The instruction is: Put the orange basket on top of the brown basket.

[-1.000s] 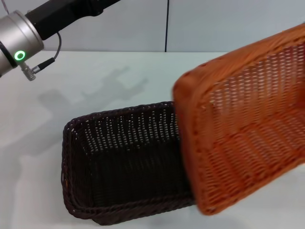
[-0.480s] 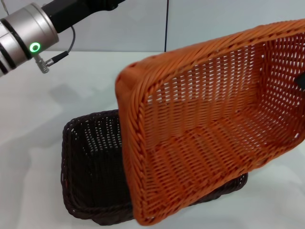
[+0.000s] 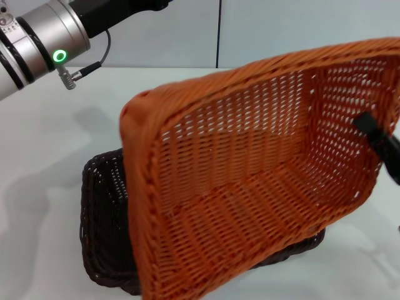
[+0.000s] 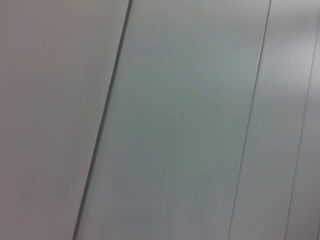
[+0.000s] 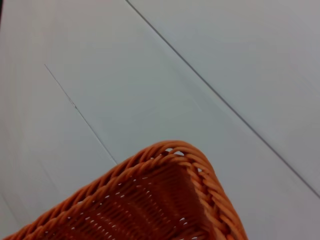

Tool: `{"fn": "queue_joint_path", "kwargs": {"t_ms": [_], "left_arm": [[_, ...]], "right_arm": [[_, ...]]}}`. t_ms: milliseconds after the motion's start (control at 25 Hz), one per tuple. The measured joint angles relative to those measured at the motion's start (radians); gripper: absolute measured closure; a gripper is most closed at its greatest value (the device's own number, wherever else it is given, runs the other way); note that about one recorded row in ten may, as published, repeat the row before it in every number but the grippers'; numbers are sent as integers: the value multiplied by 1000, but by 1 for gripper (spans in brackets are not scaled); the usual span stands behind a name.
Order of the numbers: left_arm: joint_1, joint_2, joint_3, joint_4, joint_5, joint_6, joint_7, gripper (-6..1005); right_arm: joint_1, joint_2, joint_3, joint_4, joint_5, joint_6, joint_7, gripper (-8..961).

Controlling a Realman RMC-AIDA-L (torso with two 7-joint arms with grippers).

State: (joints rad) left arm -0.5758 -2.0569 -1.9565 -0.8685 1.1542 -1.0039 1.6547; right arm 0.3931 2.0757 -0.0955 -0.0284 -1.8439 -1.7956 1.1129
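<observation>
The orange basket [image 3: 250, 187] hangs tilted in the air, its open side facing me, its low left corner over the brown basket [image 3: 103, 206]. The brown basket rests on the white table [image 3: 50, 150] and is mostly hidden behind the orange one. My right gripper [image 3: 370, 130] grips the orange basket's right wall; one black finger shows inside it, the other is hidden behind the weave. A corner of the orange basket [image 5: 165, 200] shows in the right wrist view. My left arm [image 3: 44, 44] is raised at the upper left, its gripper out of view.
A grey panelled wall [image 3: 281, 31] stands behind the table. The left wrist view shows only wall panels [image 4: 175, 120]. The table's white surface extends to the left of and behind the brown basket.
The orange basket has swung left, from the right edge to over the brown basket, covering most of it. The left arm has shifted a little to the right.
</observation>
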Motion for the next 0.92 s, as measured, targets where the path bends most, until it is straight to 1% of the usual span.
{"fn": "queue_joint_path", "kwargs": {"t_ms": [360, 640, 720, 880, 920], "left_arm": [[-13, 0, 0, 16, 0, 0, 6, 152], [-16, 0, 1, 24, -1, -1, 7, 152], [-16, 0, 1, 24, -1, -1, 7, 152], [-9, 0, -15, 24, -5, -9, 7, 152], [-9, 0, -15, 24, -5, -9, 7, 152]], "right_arm": [[23, 0, -67, 49, -9, 119, 0, 758], [23, -3, -75, 45, -10, 111, 10, 588], [13, -5, -71, 29, -10, 90, 19, 540], [-6, -6, -57, -24, -3, 42, 32, 367], [-22, -6, -30, -77, 1, 8, 55, 324]]}}
